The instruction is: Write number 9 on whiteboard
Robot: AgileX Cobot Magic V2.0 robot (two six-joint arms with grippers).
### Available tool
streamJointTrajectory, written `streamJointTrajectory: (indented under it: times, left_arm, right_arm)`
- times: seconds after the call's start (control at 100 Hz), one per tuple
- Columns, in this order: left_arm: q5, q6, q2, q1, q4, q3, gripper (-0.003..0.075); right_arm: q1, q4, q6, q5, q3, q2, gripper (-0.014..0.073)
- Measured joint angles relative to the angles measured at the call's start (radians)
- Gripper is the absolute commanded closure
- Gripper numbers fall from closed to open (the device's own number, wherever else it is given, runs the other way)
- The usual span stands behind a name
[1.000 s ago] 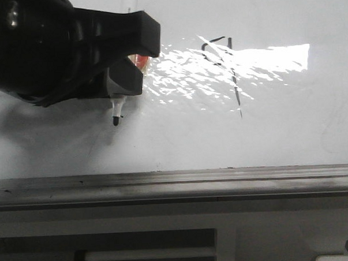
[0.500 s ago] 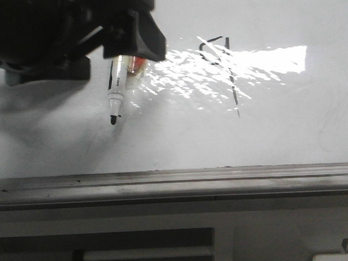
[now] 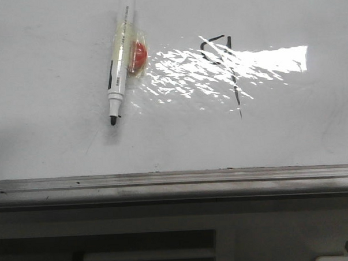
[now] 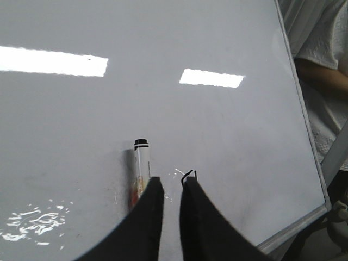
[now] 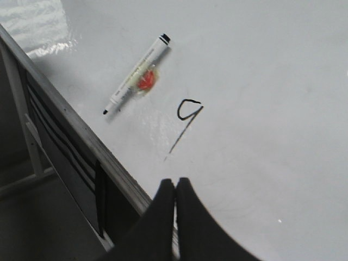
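The whiteboard (image 3: 55,49) lies flat, with a glare patch and a grey bottom rail. The number 9 (image 3: 223,65), a small loop with a long tail, is drawn on it and shows in the right wrist view (image 5: 185,122). A white marker (image 3: 120,57) with a red-orange blob taped on lies loose on the board left of the 9, tip toward the rail; it also shows in the left wrist view (image 4: 140,168) and the right wrist view (image 5: 136,76). My left gripper (image 4: 171,182) hovers above the board, slightly open and empty. My right gripper (image 5: 175,182) is shut and empty near the rail.
The grey rail (image 3: 176,185) borders the board's near edge, with a dark frame and slots below it. A person in a white shirt (image 4: 326,81) stands beyond the board's side edge in the left wrist view.
My left gripper let go of the marker and pulled back out of the front view. The marker now lies free on the board.
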Motion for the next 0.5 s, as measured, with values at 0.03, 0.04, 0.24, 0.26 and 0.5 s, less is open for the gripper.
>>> streamJointTrajectory:
  times: [0.03, 0.04, 0.24, 0.26, 0.5]
  left_arm:
    - [-0.002, 0.0, -0.025, 0.0, -0.007, 0.017, 0.0741]
    - [-0.002, 0.0, -0.036, 0.0, -0.012, 0.021, 0.0741]
    - [-0.019, 0.0, -0.126, 0.0, -0.064, 0.079, 0.0741]
    - [-0.019, 0.0, -0.129, 0.0, -0.067, 0.08, 0.0741]
    - [-0.021, 0.001, -0.13, 0.0, -0.071, 0.096, 0.0741]
  right_arm:
    - [0.0, 0.0, 0.007, -0.022, 0.013, 0.001, 0.0655]
    - [0.0, 0.003, 0.007, -0.034, 0.016, -0.001, 0.0655]
    - [0.0, 0.01, 0.02, -0.106, 0.064, -0.001, 0.0655]
    - [0.0, 0.01, 0.02, -0.106, 0.064, -0.001, 0.0655]
    - [0.0, 0.01, 0.023, -0.111, 0.068, -0.001, 0.0655]
